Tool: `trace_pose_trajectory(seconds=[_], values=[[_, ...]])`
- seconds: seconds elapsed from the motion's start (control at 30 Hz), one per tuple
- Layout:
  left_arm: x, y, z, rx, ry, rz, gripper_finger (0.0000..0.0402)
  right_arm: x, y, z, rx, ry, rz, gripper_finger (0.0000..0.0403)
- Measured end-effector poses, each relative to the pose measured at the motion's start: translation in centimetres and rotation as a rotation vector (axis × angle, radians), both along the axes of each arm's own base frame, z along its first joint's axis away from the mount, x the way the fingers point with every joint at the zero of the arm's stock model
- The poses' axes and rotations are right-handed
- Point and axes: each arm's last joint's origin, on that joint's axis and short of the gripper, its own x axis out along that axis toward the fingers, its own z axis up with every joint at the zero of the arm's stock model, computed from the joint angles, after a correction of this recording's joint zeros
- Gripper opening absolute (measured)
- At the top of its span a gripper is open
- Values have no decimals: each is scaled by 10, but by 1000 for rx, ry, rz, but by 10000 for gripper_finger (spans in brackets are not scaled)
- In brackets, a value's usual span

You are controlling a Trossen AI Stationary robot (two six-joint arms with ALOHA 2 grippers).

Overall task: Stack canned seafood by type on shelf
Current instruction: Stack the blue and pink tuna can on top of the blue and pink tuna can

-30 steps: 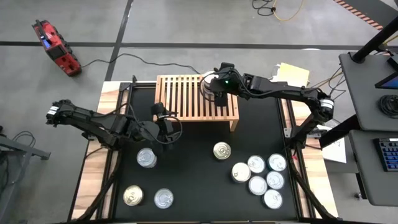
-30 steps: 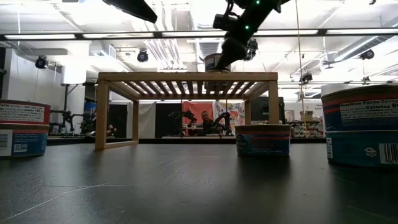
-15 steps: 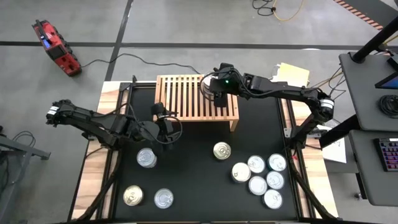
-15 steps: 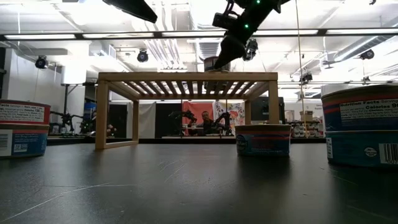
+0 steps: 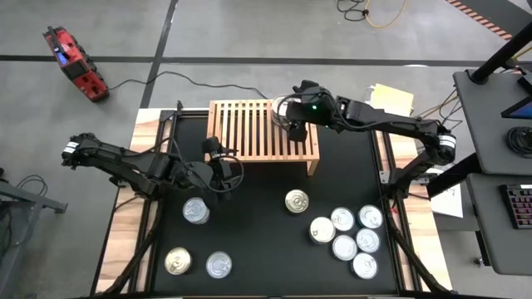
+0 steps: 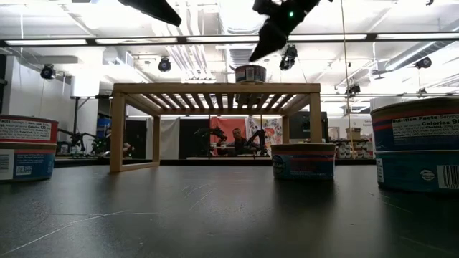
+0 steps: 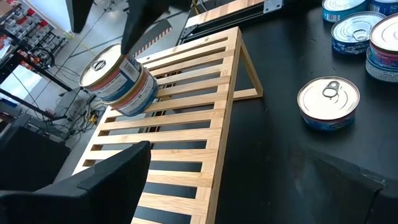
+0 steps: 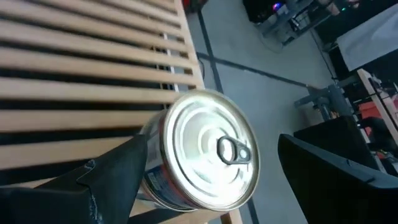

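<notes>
The right gripper [image 5: 287, 116] hangs with fingers [image 8: 112, 171] spread wide either side of a stack of two cans, apparently clear of it; that stack stands alone at the far right corner of the shelf [image 5: 249, 133], close to its edge. The right arm reaches in over the shelf's right end. The left gripper [image 5: 218, 170], fingers also apart and empty, waits low just in front of the shelf. Ten more cans [image 5: 345, 232] or stacks of cans sit on the black table [image 5: 266, 249]: three front left, one central, six clustered front right.
</notes>
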Motion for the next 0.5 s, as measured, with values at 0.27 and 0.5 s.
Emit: trace_pose_trajectory(seconds=[0.27,0.5], values=[[0,0,0,2,2,-1,355,-1,40,6,195,-48,199,339],[0,0,0,7,4,-4,355,4,57,-24,286,63,266,279]])
